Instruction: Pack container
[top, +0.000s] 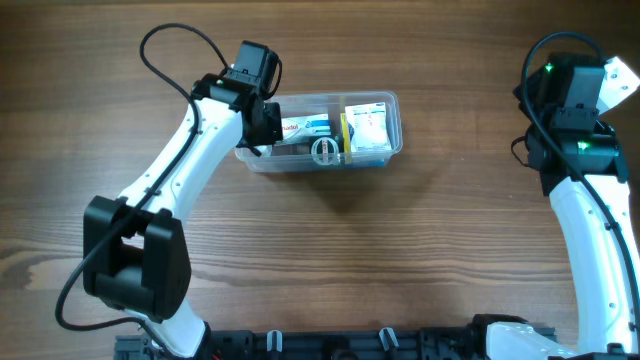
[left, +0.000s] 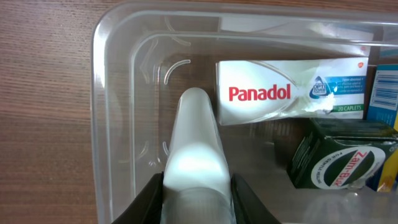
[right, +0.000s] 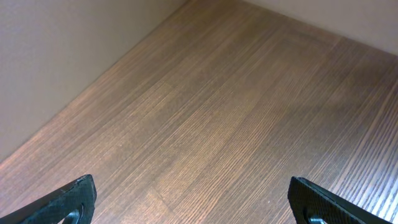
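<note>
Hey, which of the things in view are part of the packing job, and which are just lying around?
Job: container, Panadol box, green box, blue box, white tube in left gripper.
Not in it: right gripper, open above the table.

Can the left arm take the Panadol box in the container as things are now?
Probably not yet: the left gripper is shut on a white tube, so its jaws are occupied. The Panadol box itself lies uncovered just ahead in the container.
</note>
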